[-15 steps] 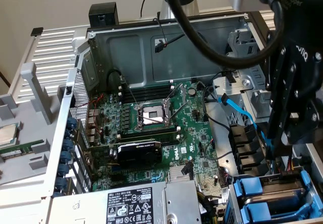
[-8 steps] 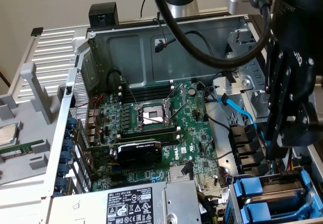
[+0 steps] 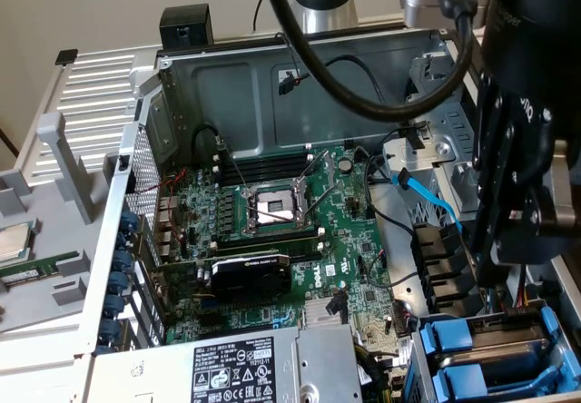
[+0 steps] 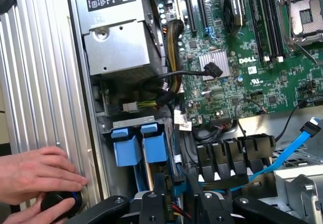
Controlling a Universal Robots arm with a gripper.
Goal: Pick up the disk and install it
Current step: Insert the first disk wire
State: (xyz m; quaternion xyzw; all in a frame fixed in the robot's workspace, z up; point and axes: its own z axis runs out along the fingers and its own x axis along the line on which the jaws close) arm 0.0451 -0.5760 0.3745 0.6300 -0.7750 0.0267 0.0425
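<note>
Two blue plastic carriers sit side by side in the drive cage at the case's corner (image 3: 472, 344) (image 4: 126, 151) (image 4: 155, 144). The silver-grey disk (image 3: 505, 329) lies between blue rails there. Its metal edge (image 4: 147, 171) shows beside the second carrier in the wrist view. My black gripper (image 3: 508, 262) hangs just above this cage at the exterior view's right. In the wrist view the gripper (image 4: 179, 196) has its fingers partly apart. Only cables and a bit of blue show in the gap. Nothing is clamped.
A person's hand (image 4: 35, 178) rests on a black knob (image 4: 60, 204) beside the ribbed case wall. The silver power supply (image 3: 245, 367) (image 4: 118, 47) borders the cage. A blue cable (image 3: 427, 194) (image 4: 298, 143), black connectors (image 4: 234, 153) and the motherboard (image 3: 272, 240) lie nearby. A thick black cable (image 3: 363, 99) loops overhead.
</note>
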